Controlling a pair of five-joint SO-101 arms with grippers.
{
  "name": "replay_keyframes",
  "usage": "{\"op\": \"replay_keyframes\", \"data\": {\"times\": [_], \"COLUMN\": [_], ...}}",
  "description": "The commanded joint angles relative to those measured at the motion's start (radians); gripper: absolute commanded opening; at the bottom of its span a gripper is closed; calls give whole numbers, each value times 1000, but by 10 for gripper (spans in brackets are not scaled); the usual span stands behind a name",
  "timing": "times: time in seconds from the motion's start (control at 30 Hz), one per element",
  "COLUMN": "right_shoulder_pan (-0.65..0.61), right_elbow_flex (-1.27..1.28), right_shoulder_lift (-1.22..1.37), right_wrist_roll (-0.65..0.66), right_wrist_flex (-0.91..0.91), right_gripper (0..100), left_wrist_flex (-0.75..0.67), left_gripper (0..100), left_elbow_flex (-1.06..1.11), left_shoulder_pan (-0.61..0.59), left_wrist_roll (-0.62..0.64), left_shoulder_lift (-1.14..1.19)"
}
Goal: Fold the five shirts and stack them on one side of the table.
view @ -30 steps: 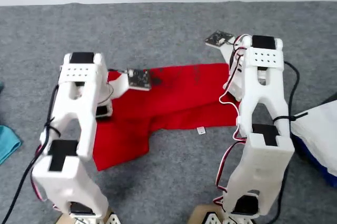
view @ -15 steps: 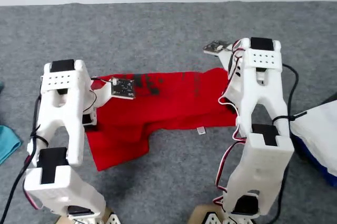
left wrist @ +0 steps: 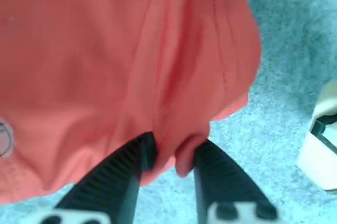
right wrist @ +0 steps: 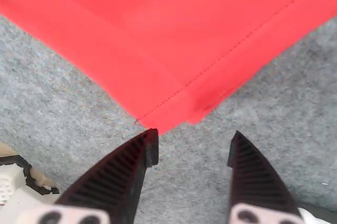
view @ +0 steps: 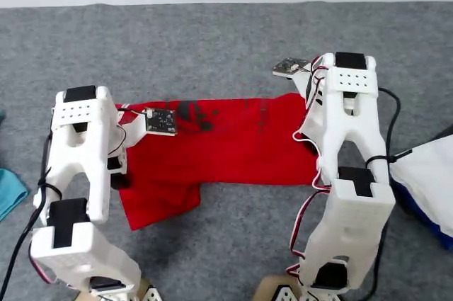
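Observation:
A red shirt (view: 219, 149) lies spread across the middle of the grey table, with a flap hanging toward the front left. My left gripper (left wrist: 171, 150) is partly open around a bunched fold of the red shirt (left wrist: 131, 66) at its left edge, and the cloth fills the gap between the fingers. The left arm (view: 78, 145) stands over that edge in the high view. My right gripper (right wrist: 192, 145) is open just above the bare table, with a hemmed corner of the red shirt (right wrist: 174, 34) lying right before its fingertips. The right arm (view: 347, 124) covers the shirt's right edge.
A teal cloth (view: 8, 191) lies at the left edge. A white cloth (view: 428, 170) lies over something blue at the right edge. The grey table surface (view: 212, 46) stretches behind the shirt. An arm's white base (left wrist: 321, 145) shows in the left wrist view.
The left arm has pulled left and toward the front with the shirt's edge in its grip. The shirt has stretched flatter, and its front edge now runs straight. The right arm hardly moved.

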Motion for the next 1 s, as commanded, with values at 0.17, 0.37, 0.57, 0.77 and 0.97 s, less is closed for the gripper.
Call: {"op": "replay_keyframes", "data": {"times": [0.17, 0.37, 0.57, 0.77, 0.97], "right_shoulder_pan": [-28, -64, -82, -84, -84], "right_elbow_flex": [-114, -114, -114, -114, -114], "right_shoulder_lift": [-77, -76, -74, -38, -1], "right_wrist_roll": [-58, -123, -176, -176, -242], "right_wrist_flex": [-56, -156, -197, -199, -191], "right_gripper": [227, 227, 227, 227, 227], "left_wrist_flex": [-15, -9, 29, 97, 26], "left_gripper": [117, 2, 2, 77, 172], "left_elbow_flex": [-4, 19, 65, 16, -44], "left_shoulder_pan": [0, 2, 9, 61, 72], "left_wrist_roll": [-18, -135, -157, -84, 63], "left_shoulder_lift": [-54, -54, -63, -64, -66]}}
